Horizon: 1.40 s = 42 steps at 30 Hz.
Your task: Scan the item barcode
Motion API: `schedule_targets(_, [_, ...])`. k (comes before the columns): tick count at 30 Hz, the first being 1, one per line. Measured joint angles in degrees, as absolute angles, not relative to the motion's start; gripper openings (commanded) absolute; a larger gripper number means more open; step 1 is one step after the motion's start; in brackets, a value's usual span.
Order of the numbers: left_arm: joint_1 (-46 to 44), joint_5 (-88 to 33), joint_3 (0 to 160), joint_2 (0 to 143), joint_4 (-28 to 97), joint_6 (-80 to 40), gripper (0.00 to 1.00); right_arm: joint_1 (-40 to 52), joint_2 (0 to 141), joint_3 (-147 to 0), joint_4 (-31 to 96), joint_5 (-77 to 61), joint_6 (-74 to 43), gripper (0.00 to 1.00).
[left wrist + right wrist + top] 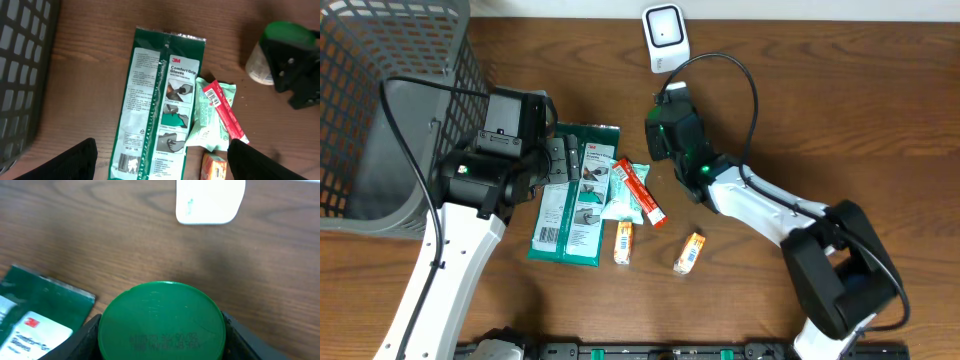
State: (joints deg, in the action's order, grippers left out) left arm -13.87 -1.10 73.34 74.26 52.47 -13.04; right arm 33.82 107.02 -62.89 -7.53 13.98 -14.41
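The right end effector (668,120) is gripping the green-lidded container (160,320) at a middling spread, with one finger bearing on each side of the lid. It is holding the container near the far middle of the bench (840,90), just short of the white scanner (665,38). The scanner is sitting straight ahead of the container along the line of the fingers, near but not touching. Whether the container is riding clear of the bench cannot be told.

The lid is facing back toward the wrist. In my judgement the long axis is running along the fingers, with the pale base end pointing away toward bench and scanner. No barcode on the container is showing in any view.

The left end effector (160,167) is gaping wide and carrying nothing, hanging over the gloves packet (160,100), well apart from the scanner. The right arm is therefore the nearer.
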Motion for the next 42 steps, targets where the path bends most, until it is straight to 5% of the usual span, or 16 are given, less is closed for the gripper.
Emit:
schedule_targets(13, [-13.9, -1.1, 73.3, 74.3, 52.4, -13.0, 0.84, 34.1, 110.7, -62.7, -11.2, 11.1, -9.3, 0.33])
schedule_targets(17, [-13.9, -1.1, 73.3, 74.3, 52.5, -13.0, 0.84, 34.1, 110.5, -62.7, -9.9, 10.9, -8.6, 0.49])
schedule_targets(20, [-13.9, -1.1, 73.3, 74.3, 52.5, -13.0, 0.84, 34.1, 109.4, -62.7, -7.0, 10.8, -8.3, 0.75])
schedule_targets(27, [-13.9, -1.1, 73.3, 74.3, 52.5, -13.0, 0.84, 34.1, 104.7, -62.6, 2.8, 10.2, -8.0, 0.78])
schedule_targets(31, [-13.9, -1.1, 73.3, 74.3, 52.5, -13.0, 0.84, 34.1, 100.9, -62.6, 7.0, 9.9, -7.8, 0.91])
schedule_targets(42, [-13.9, -1.1, 73.3, 74.3, 52.4, -13.0, 0.84, 33.1, 90.0, -68.7, 27.6, 8.2, -8.3, 0.84])
